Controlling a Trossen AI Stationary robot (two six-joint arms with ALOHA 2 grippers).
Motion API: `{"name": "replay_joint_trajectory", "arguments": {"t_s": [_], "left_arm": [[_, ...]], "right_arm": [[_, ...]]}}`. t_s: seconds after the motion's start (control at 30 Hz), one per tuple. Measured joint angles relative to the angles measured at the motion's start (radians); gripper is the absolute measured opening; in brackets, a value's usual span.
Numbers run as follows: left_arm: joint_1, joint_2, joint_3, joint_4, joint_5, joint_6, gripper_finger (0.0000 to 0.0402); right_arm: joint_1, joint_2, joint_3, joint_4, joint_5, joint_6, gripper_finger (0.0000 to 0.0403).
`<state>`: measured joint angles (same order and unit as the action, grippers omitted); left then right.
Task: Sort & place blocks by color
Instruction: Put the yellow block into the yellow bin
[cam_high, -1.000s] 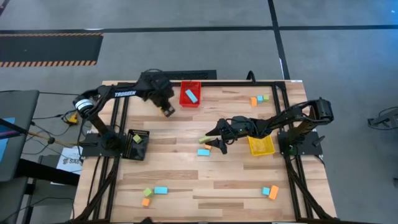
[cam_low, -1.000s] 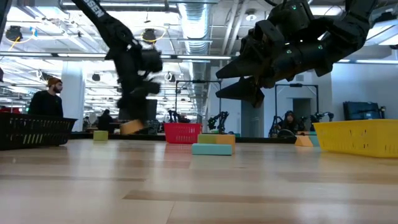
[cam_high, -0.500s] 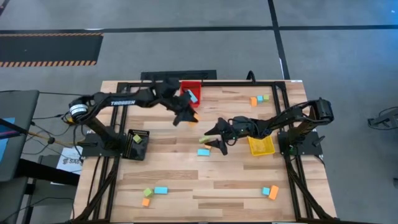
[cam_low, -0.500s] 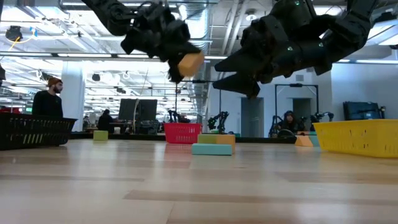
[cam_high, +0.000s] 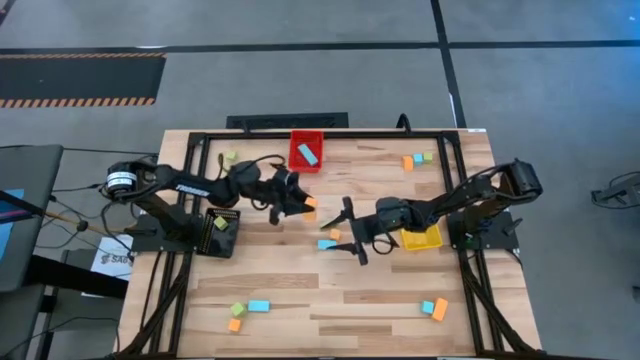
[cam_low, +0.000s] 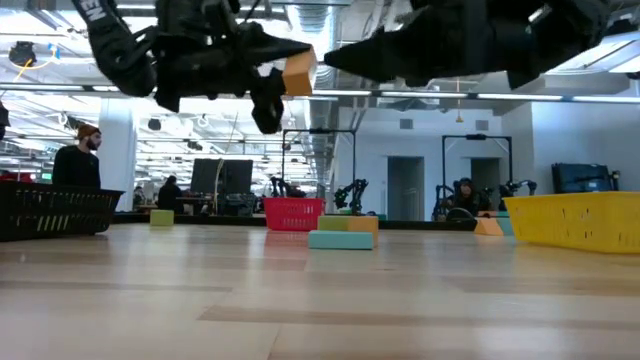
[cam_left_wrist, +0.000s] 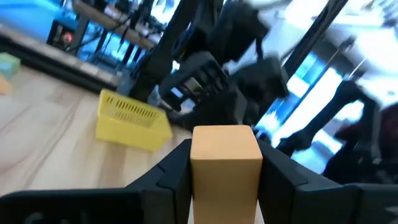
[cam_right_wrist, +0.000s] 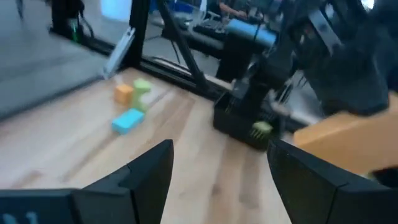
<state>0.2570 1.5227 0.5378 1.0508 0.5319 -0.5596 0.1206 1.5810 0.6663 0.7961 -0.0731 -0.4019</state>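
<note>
Left wrist view: lower part of orange block cut off by frame edge; plain tan-orange cuboid w/ flat faces. Pinched by left gripper above table centre, off the wood. Right gripper at approx 4 o'clock from it, fingers spread wide, holding nothing. Yellow bin partly hidden by right arm.

One camera hangs overhead and looks straight down on the whole pale wooden table, while another sits at tabletop height and looks level across it into the room. A wrist camera on each arm looks close past that arm's own dark fingers. The small red mesh bin at the far edge shows in both the high and low views.
</note>
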Motion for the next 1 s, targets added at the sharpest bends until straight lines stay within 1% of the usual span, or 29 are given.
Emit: {"name": "replay_joint_trajectory", "arguments": {"t_s": [0.07, 0.13, 0.23, 0.3, 0.43, 0.63, 0.8, 1.0], "left_arm": [[-0.006, 0.000, -0.020, 0.059, -0.016, -0.024, 0.0110], [-0.008, 0.000, -0.030, 0.060, -0.021, -0.030, 0.0110], [-0.015, 0.000, -0.032, 0.059, -0.030, -0.029, 0.0113], [-0.024, 0.000, -0.032, 0.058, -0.051, -0.026, 0.0114], [-0.036, 0.000, -0.031, 0.065, -0.058, -0.007, 0.0113], [-0.035, 0.000, -0.031, 0.040, -0.058, -0.001, 0.0113], [-0.035, 0.000, -0.031, 0.020, -0.058, 0.021, 0.0113], [-0.035, 0.000, -0.031, 0.010, -0.073, 0.036, 0.0113]], "right_arm": [[0.026, 0.001, 0.014, -0.009, 0.063, -0.127, 0.0282], [0.052, 0.001, 0.032, -0.009, 0.141, -0.238, 0.0282], [0.080, 0.001, 0.060, -0.036, 0.256, -0.323, 0.0282], [0.083, 0.001, 0.085, -0.071, 0.309, -0.329, 0.0282], [0.068, 0.002, 0.147, -0.178, 0.356, -0.340, 0.0282], [0.060, 0.002, 0.199, -0.272, 0.382, -0.366, 0.0282], [0.077, 0.002, 0.242, -0.363, 0.475, -0.401, 0.0282], [0.082, 0.002, 0.292, -0.483, 0.554, -0.408, 0.0287]]}}
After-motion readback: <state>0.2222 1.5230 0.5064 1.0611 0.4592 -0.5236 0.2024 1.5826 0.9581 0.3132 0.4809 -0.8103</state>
